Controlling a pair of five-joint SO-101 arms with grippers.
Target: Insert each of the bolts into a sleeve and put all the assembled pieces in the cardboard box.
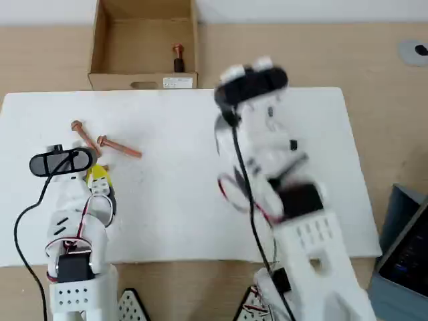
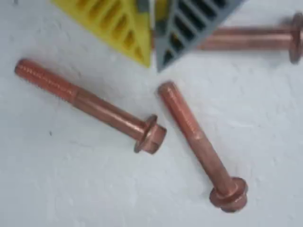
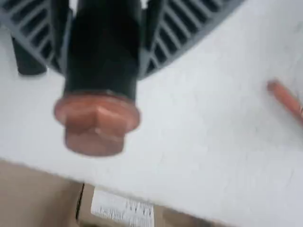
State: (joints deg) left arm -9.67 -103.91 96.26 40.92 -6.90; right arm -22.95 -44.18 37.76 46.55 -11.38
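My right gripper is shut on a black sleeve with a copper bolt head sticking out of its end. It hangs over the white mat, short of its far edge, close to the cardboard box. In the high view that arm's wrist is just short of the box, where one assembled piece lies. My left gripper, with one yellow and one grey finger, is shut and empty over three loose bolts. Two of these bolts lie on the mat's left side.
The white mat covers most of the wooden table. A dark object stands beside the held sleeve. A bolt tip pokes in at the right wrist view's edge. A grey-blue device sits at the table's right edge.
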